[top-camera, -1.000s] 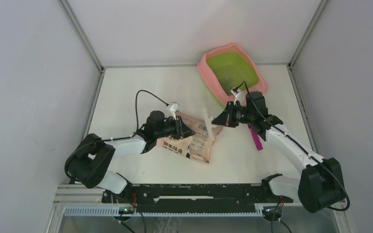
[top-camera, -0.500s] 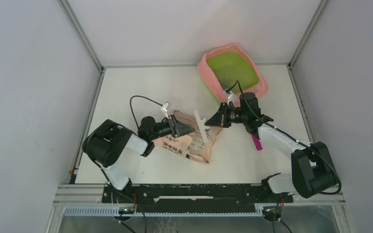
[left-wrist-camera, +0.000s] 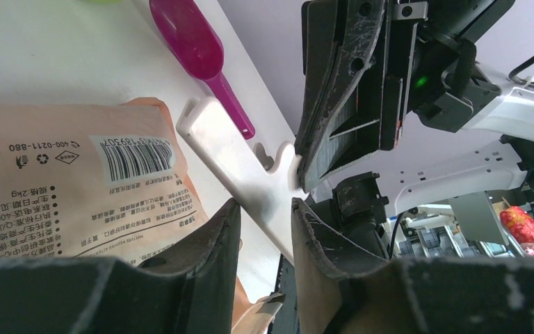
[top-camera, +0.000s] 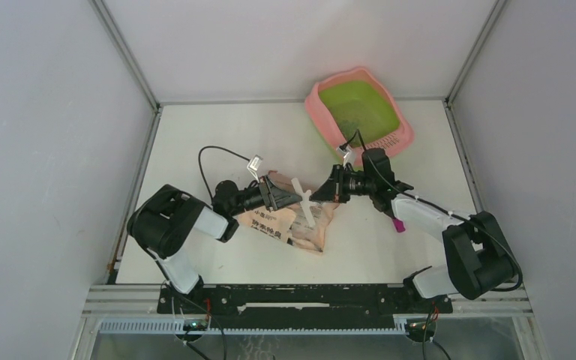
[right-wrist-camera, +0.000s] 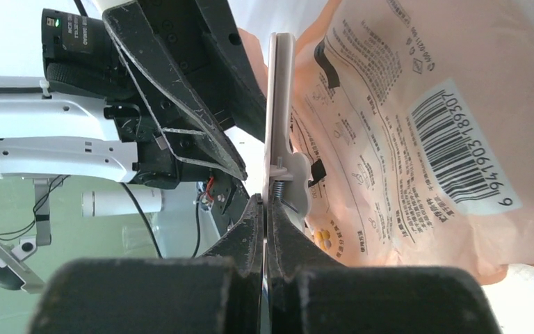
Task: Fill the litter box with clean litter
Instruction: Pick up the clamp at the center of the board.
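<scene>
Litter box (top-camera: 321,118) (big pink-rimmed, lime-green plastic tray) sits at the back of the white worktop (top-camera: 217,135), right of centre, just behind the right tool. Looks like the bag-opening step. The right tool (right-wrist-camera: 265,209) is clamped on the white plastic sealing clip (left-wrist-camera: 229,149) by the peach-pink printed bag (left-wrist-camera: 62,181), and the left tool (left-wrist-camera: 264,209) has its jaws parted around the clip's bar. Next move, I'd guess, calls for closing the left tool on the clip.

bag (left-wrist-camera: 55,188) | "400-0211-880" | "2kg" | barcode digits and Chinese print unclear
</scene>
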